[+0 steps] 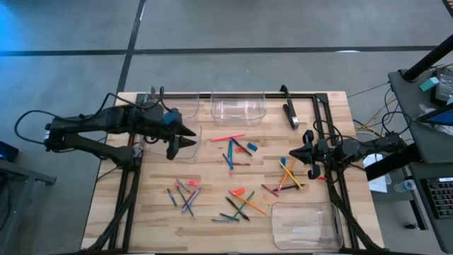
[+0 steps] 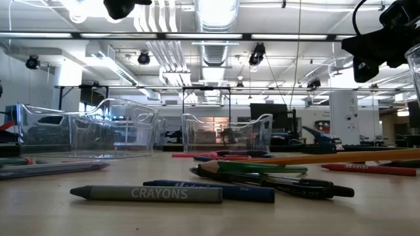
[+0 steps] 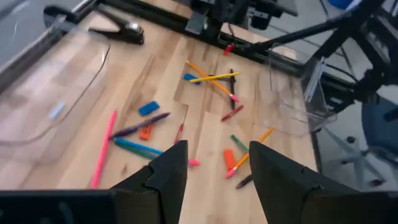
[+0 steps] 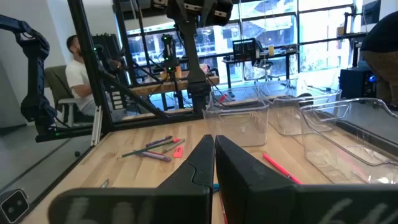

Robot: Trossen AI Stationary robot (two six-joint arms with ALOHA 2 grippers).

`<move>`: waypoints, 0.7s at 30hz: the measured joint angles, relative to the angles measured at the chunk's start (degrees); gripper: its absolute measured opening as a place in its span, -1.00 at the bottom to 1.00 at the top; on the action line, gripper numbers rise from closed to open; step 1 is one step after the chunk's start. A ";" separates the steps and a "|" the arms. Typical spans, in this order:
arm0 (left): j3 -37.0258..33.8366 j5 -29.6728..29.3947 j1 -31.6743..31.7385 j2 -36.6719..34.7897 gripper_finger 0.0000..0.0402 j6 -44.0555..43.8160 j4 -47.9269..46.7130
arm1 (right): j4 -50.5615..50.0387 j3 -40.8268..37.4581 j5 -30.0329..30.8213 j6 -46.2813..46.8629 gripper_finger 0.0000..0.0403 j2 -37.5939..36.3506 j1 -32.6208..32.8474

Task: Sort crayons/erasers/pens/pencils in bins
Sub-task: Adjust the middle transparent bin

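Lying mid-frame on the tabletop (image 1: 156, 212), the blue eraser (image 1: 253, 146) sat right of the left gripper (image 1: 185, 136), whose partly parted jaws held nothing; the right gripper (image 1: 308, 151), jaws closed and empty, waited nearer the picture's right.

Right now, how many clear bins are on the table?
4: one at the back centre, two at the back left, and under the left arm, one at the front right. None seems hidden.
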 joint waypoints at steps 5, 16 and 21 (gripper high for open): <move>-0.12 0.69 -0.07 -0.60 -0.22 -2.37 -1.68 | 0.00 0.00 0.00 0.00 -0.96 0.00 -0.01; -0.18 9.10 -0.15 -0.95 -0.22 -0.68 -25.15 | 0.00 0.00 0.00 0.00 -0.96 -0.02 0.00; -1.09 10.29 -0.17 -1.40 -0.22 3.51 -31.26 | 0.00 0.00 0.00 0.00 -0.96 0.00 -0.02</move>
